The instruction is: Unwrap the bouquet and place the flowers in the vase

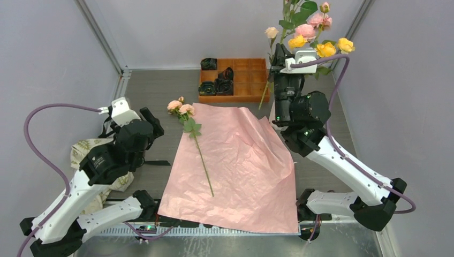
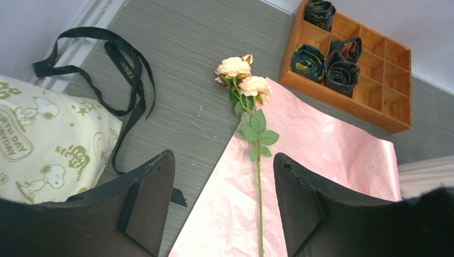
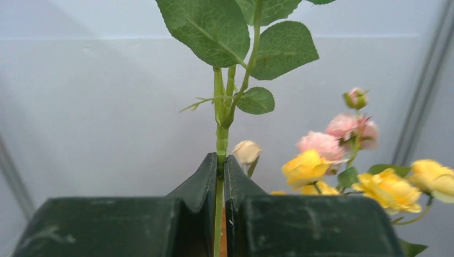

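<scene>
right gripper (image 3: 220, 160) is clamping a green rose stem (image 3: 219, 134) upright at far right, jaws nearly touching, just beside the pink and yellow flowers (image 1: 316, 37) bunched there. left gripper (image 2: 222, 158) is hovering wide open, holding nothing, left of the pink paper (image 1: 241, 171). One peach rose (image 1: 199, 147) is lying along that paper's left part, with its blooms sitting past the far-left corner.
</scene>
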Action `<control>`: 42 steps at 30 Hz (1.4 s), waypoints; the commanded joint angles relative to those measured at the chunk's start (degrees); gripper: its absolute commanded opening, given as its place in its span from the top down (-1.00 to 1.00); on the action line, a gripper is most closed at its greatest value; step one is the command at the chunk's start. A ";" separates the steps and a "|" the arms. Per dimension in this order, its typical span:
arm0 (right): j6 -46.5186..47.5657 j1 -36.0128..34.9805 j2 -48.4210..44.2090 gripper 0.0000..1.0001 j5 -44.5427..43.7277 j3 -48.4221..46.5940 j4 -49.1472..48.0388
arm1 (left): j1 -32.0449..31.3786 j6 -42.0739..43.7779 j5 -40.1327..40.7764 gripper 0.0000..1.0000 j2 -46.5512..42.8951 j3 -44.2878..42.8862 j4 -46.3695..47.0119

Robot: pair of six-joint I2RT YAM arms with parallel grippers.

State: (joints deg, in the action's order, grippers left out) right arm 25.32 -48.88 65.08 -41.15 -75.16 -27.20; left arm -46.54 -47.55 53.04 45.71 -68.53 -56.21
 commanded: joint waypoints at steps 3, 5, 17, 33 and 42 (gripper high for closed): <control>17.70 2.30 4.04 0.98 -1.99 -1.47 -20.03 | 0.04 0.15 -1.77 -0.35 1.79 -0.10 4.73; 18.98 4.45 5.10 0.98 -1.49 -2.45 -20.40 | 0.02 0.18 -2.17 -0.35 2.23 -0.11 4.88; 6.91 20.73 4.01 0.98 0.77 -0.16 -16.65 | 0.00 -0.07 -2.99 -0.34 2.82 0.45 5.32; 0.37 22.78 3.97 0.98 -0.15 8.59 -21.57 | 0.04 -0.88 -4.17 -0.32 3.04 1.10 5.49; -3.35 22.78 3.90 0.98 -1.43 15.04 -24.85 | 0.04 -0.76 -4.03 -0.32 2.97 1.30 5.49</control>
State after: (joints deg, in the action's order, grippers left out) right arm 24.82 -26.17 69.36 -41.56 -61.67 -49.04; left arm -46.54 -47.66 48.31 49.34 -67.24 -53.34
